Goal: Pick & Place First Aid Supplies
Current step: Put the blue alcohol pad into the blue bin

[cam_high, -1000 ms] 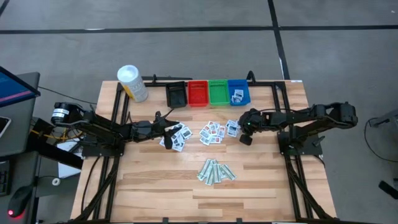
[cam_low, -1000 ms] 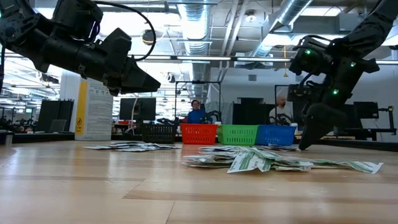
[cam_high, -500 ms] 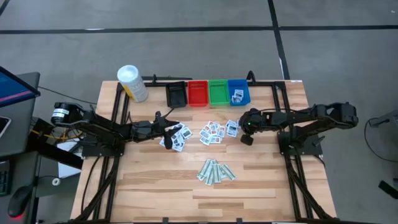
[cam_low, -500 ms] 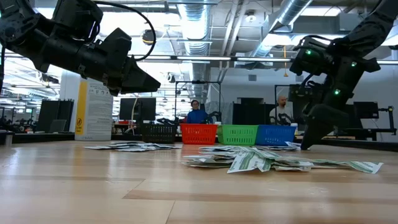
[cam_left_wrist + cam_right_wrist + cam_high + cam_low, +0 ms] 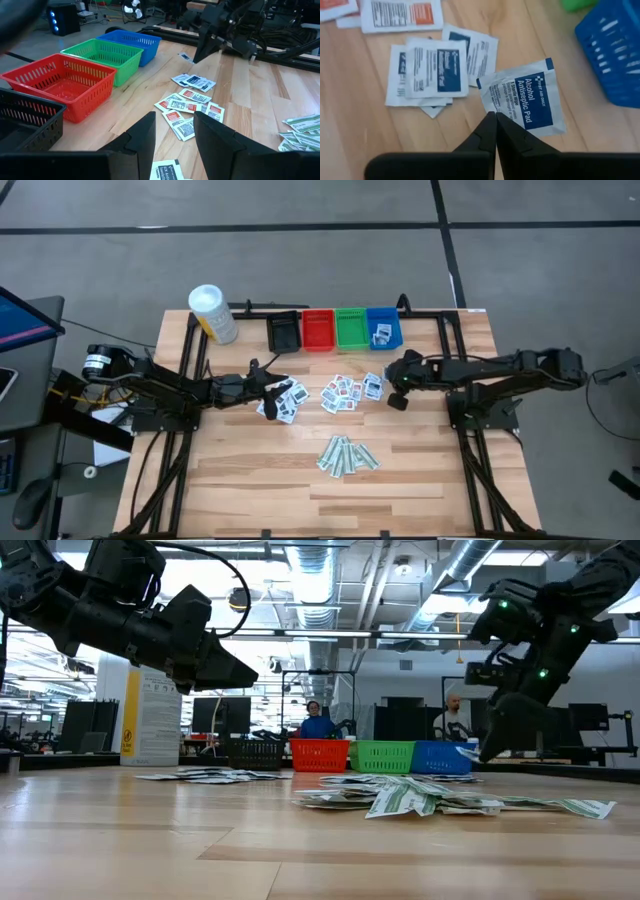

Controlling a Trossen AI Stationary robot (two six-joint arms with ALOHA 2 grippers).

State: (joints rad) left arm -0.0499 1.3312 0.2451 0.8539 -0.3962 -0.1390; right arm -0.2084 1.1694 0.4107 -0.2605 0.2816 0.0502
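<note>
Blue print marks the wipe packet (image 5: 524,98) — the right pincer (image 5: 495,121) pinches its edge, at three o'clock from the packet pile (image 5: 343,392) on the bench (image 5: 420,460). The left pincer (image 5: 174,131) hangs spread at nine o'clock.

floor (image 5: 300,205): grey concrete, dark seams | ceiling ducts (image 5: 320,570), pipes, bright lights | bg: 2 people (image 5: 318,718) seated

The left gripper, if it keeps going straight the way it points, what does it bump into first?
Probably the red-printed packets lying on the table just ahead of the open left gripper. It points forward and slightly downward, so depth is hard to judge. The baskets sit off to one side.
</note>
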